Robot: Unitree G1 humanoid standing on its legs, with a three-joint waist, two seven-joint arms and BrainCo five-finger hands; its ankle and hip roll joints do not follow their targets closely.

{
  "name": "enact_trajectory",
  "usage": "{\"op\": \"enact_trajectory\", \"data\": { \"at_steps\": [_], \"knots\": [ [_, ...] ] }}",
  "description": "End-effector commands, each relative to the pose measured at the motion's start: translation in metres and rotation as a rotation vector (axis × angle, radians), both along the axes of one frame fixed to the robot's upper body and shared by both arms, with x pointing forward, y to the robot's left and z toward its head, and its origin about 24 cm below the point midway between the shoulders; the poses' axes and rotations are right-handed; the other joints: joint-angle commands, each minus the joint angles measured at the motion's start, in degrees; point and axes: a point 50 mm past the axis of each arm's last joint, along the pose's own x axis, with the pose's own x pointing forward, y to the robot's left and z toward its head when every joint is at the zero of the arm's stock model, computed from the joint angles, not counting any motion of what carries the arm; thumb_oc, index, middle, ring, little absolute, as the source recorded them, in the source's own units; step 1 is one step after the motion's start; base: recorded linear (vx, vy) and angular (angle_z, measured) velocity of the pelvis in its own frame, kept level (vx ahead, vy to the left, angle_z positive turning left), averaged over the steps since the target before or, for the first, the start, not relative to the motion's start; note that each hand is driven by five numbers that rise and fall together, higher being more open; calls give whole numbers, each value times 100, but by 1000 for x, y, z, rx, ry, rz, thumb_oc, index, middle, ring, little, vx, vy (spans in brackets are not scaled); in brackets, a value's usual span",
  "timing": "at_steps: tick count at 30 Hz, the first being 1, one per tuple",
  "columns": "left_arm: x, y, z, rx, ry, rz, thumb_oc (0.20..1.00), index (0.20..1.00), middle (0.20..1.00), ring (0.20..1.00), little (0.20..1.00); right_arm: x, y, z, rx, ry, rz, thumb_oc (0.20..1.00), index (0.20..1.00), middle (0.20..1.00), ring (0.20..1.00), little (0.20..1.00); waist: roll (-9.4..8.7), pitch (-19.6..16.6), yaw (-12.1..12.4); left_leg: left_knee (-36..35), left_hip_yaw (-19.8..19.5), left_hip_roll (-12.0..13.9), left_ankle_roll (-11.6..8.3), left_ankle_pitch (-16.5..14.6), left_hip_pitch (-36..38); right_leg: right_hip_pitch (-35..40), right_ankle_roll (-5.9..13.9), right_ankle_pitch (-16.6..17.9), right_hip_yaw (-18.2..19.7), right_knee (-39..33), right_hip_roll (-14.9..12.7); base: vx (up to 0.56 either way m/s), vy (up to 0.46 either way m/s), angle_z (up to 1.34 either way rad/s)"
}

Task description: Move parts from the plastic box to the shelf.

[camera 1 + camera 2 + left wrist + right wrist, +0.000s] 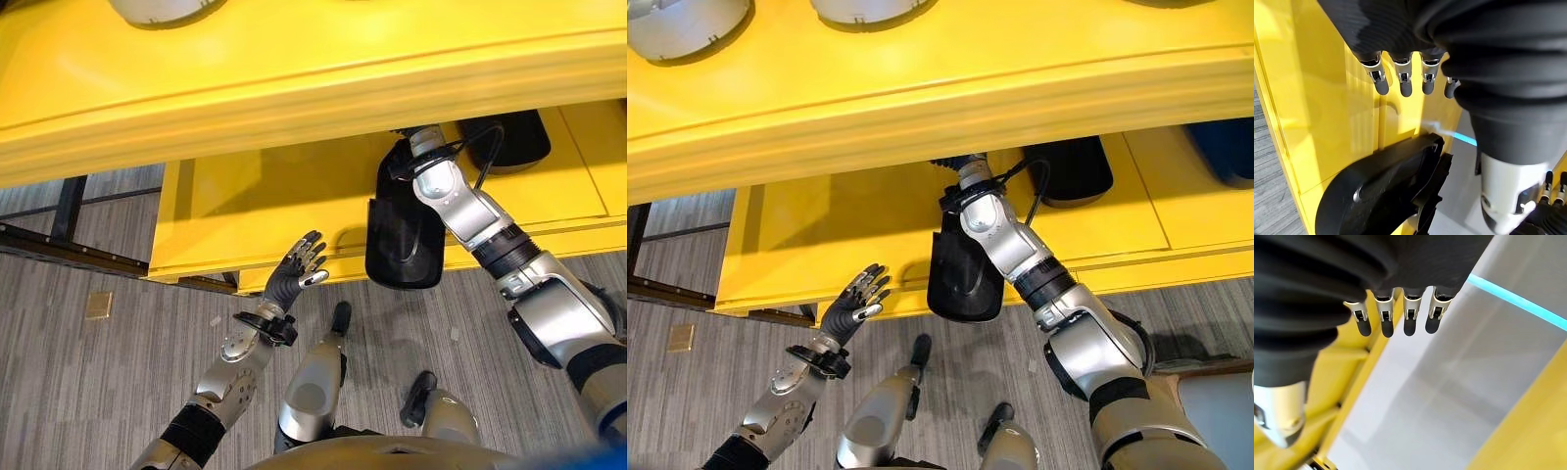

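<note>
A black moulded part (402,240) lies on the yellow shelf's lower level (265,206), its near end hanging over the front edge; it is also in the left wrist view (1386,191). A second black part (511,142) sits further back on the same level. My right arm reaches over the first part and under the upper level (294,88), which hides the hand in the eye views. In its wrist view the right hand (1409,316) has straight fingers and holds nothing. My left hand (294,269) hovers open and empty before the lower level's front edge.
Grey round parts (681,24) stand on the upper level. A blue box (1227,152) shows at the far right of the lower level. Grey plank floor (88,382) lies in front of the shelf, with a dark frame (59,230) to the left.
</note>
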Motion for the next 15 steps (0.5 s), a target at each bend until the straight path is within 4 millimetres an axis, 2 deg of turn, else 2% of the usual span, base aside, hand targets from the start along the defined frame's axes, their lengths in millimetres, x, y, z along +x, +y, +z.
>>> {"op": "enact_trajectory", "data": {
  "at_steps": [1, 3, 5, 9, 13, 15],
  "knots": [
    [2, -2, 23, -45, -138, -17, 1000, 1000, 1000, 1000, 1000, -9, 2, 17, 36, -44, 75, 1000, 1000, 1000, 1000, 1000, -333, -87, -24, 656, 478, -65, 41, -1111, 484, -27, -168, 922, 10, -928, 318, 15, -100, -4],
    [-1, 3, 22, -46, -137, 19, 1000, 1000, 1000, 1000, 1000, -22, -1, 1, 20, -19, 128, 1000, 1000, 1000, 1000, 1000, -349, -104, -190, 685, 530, -8, 27, -1114, 518, -29, -197, 885, 68, -880, 354, 13, -158, -7],
    [-3, 10, 22, -45, -138, 48, 1000, 1000, 1000, 1000, 1000, -41, -3, -6, -31, -22, 188, 1000, 1000, 1000, 1000, 1000, -352, -104, -337, 714, 567, 49, 9, -1118, 530, -49, -221, 850, 123, -829, 386, -12, -176, -8],
    [-7, 18, 20, -38, -144, 89, 1000, 1000, 1000, 1000, 1000, -71, -5, -7, -109, -102, 264, 1000, 1000, 1000, 1000, 1000, -355, -113, -508, 727, 672, 166, -40, -1096, 544, -85, -237, 824, 147, -791, 406, -33, -120, -19],
    [-10, 22, 20, -36, -157, 108, 1000, 1000, 1000, 1000, 1000, -91, -2, -5, -173, -157, 318, 1000, 1000, 1000, 1000, 1000, -340, -141, -631, 722, 789, 266, -98, -1028, 556, -97, -248, 799, 157, -790, 420, -48, -106, -17],
    [-9, 22, 21, -30, -167, 102, 1000, 1000, 1000, 1000, 1000, -98, -3, -6, -190, -173, 334, 1000, 1000, 1000, 1000, 1000, -332, -150, -723, 835, 1002, 348, -118, -1013, 557, -89, -265, 776, 107, -769, 394, -69, -117, -3]
  ]
}}
